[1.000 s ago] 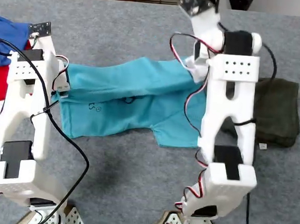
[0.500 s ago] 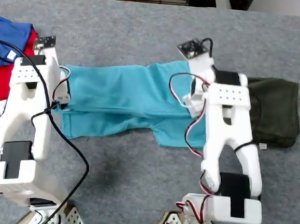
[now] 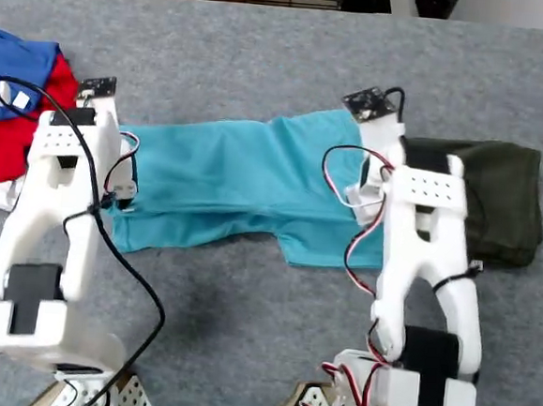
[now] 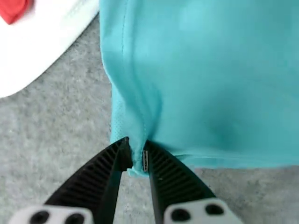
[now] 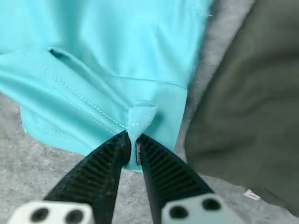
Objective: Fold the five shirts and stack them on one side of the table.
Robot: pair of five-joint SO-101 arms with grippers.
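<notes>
The teal shirt (image 3: 236,177) is laid out sideways across the middle of the grey tabletop (image 3: 264,61), with its long upper part doubled over onto itself, so there's a crease running along it. The left claw (image 4: 135,161) is down at the shirt's left end, pressed together on a little ridge of the teal hem, right at the edge where the fabric meets the tabletop. The right claw (image 5: 132,148) is at the other end, and it's pinching a small peak of teal fabric near a stitched seam. Just beside that end sits the dark green shirt (image 3: 507,198), folded into a block, with a narrow strip of grey tabletop between its edge and the teal one. Over at the far left there's a loose heap: the red shirt (image 3: 4,140) with the blue shirt (image 3: 9,65) lying on top of it, plus some white cloth (image 4: 42,51) poking out near the left claw.
</notes>
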